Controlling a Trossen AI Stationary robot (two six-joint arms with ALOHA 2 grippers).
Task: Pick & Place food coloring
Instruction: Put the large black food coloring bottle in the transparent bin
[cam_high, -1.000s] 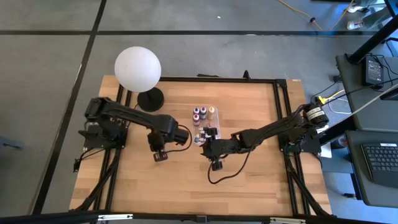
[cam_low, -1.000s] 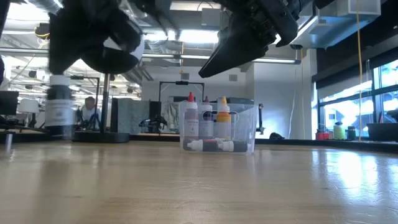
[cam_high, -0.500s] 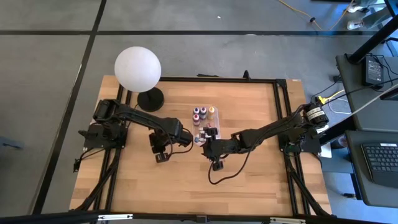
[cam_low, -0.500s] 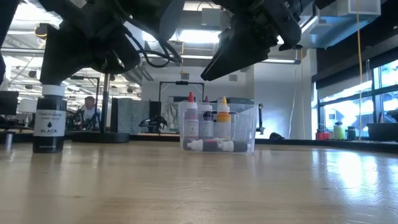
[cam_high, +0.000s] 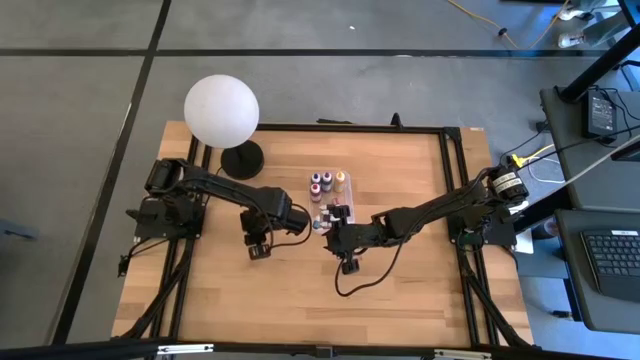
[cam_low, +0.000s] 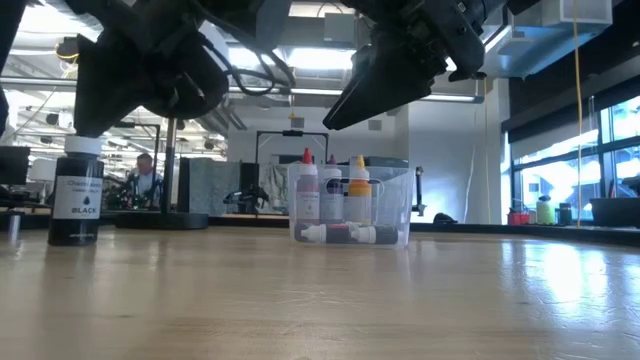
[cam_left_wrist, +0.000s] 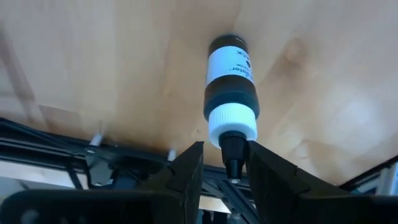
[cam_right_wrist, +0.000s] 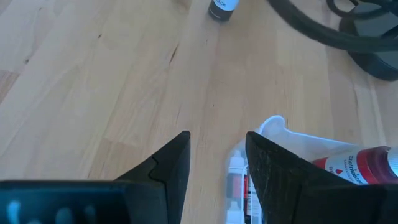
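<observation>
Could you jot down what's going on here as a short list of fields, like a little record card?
Table: wooden table
Left gripper: left gripper above the black bottle's cap, fingers either side of its tip, open
Black bottle: black bottle upright on the table, apart from the box
Right gripper: right gripper open, hovering by the box
Box: clear box holding several small bottles, some upright, some lying
Lamp: white globe lamp at the table's far left corner

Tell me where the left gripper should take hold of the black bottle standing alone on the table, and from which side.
Best on the white collar or the body just below it, coming straight down from above. The black bottle stands upright on the table, apart from the clear box, and its narrow tip already sits between the open fingers of the left gripper, so a vertical approach looks clear.
</observation>
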